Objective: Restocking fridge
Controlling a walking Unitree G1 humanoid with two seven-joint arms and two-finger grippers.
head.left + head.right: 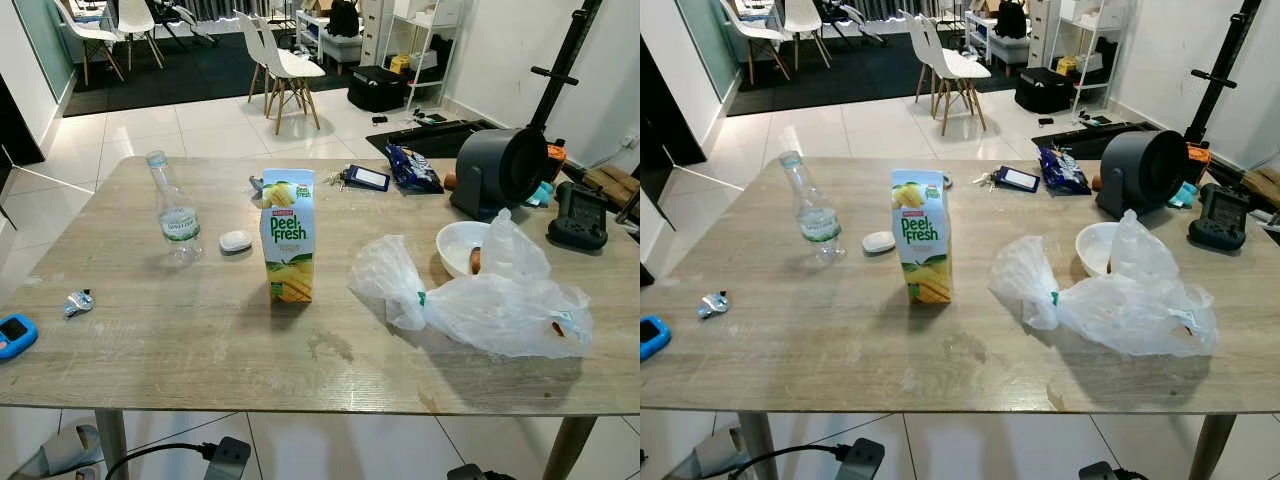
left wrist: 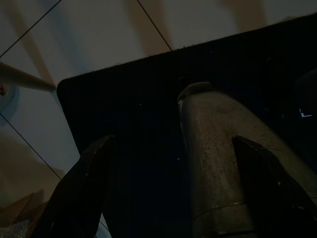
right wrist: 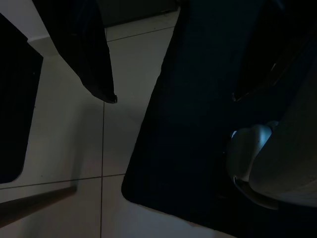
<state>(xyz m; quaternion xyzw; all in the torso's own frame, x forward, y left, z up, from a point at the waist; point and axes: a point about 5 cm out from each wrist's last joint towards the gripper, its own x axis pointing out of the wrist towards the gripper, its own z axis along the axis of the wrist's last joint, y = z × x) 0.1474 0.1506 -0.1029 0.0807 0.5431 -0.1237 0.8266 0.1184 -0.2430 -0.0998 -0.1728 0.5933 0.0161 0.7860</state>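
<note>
Carton (image 1: 288, 236) stands mid-surface (image 1: 200, 340) — bottle (image 1: 176, 212) to its left, bag (image 1: 500, 300) right; left hand (image 2: 168, 198) and right hand (image 3: 173, 74) both hang wide.

Desk (image 1: 200, 350): light wood-grain top, pale legs, tiled floor beneath.
Far right on desk: dark grey round fan (image 1: 500, 168); black handheld controller (image 1: 577, 218) just beside it.
Far edge: key bunch with black tag (image 1: 362, 178); dark blue snack packet (image 1: 412, 168) next to it.
Left edge: blue device (image 1: 14, 334), partly cut off; small crumpled foil piece (image 1: 78, 302) near it.
Small white oval object (image 1: 236, 241) mid-desk.
Background: white chairs (image 1: 285, 68), black rug (image 1: 190, 70), white shelving (image 1: 420, 30).
</note>
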